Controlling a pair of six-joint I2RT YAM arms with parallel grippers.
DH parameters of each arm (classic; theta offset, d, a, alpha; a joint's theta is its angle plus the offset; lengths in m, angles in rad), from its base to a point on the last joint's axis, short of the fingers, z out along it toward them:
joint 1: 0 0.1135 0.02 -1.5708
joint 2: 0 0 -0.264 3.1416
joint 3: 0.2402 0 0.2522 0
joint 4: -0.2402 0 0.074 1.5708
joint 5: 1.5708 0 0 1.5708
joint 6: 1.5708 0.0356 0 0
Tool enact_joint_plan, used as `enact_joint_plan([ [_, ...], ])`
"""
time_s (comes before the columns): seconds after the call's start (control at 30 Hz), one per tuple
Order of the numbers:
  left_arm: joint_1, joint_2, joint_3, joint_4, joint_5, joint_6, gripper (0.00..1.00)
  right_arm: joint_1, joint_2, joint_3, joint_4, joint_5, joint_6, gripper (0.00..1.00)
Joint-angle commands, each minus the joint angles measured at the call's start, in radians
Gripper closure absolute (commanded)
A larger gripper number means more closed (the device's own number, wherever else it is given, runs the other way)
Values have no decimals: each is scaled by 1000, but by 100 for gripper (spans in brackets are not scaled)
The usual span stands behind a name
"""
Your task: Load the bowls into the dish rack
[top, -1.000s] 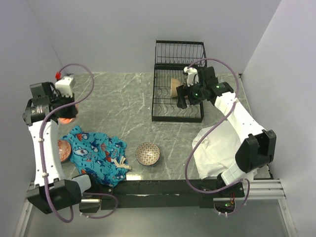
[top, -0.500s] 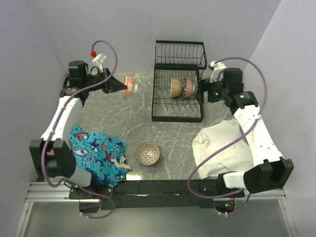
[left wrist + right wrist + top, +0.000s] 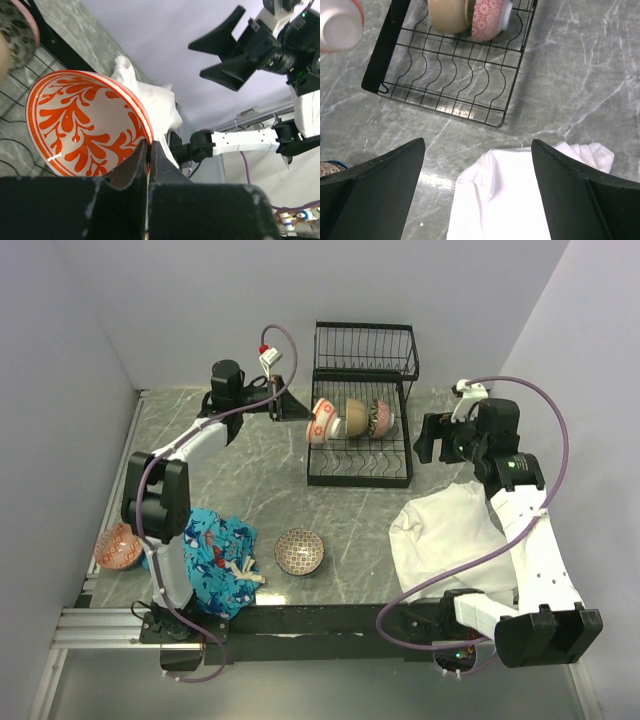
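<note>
Two cloths on a grey marbled table

The table [image 3: 250,455] is grey stone-look with pale veins, closed in by plain pale walls [image 3: 180,300]. A blue cloth [image 3: 215,545] printed with red and white figures lies crumpled near the front-left corner. A small cream shape [image 3: 240,570] at its right edge may be part of the print or a separate item. A white cloth [image 3: 445,540] lies rumpled at the front right, well apart from the blue one.

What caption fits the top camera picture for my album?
Left jaws hold an orange-patterned bowl at the dish rack; tan bowl and pink bowl already racked.
</note>
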Motion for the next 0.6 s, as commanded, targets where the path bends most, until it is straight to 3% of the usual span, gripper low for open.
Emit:
enact_joint_plan([
  [0.0, 22, 66, 76, 332, 35, -186, 99, -15, -16, -14, 21, 20, -18, 5],
  [0.23, 22, 202, 145, 501, 11, -319, 99, -26, 16, -5, 11, 46, -45, 5],
  [0.57, 22, 345, 251, 510, -29, -316, 99, -32, 50, 14, 5, 71, -50, 5],
])
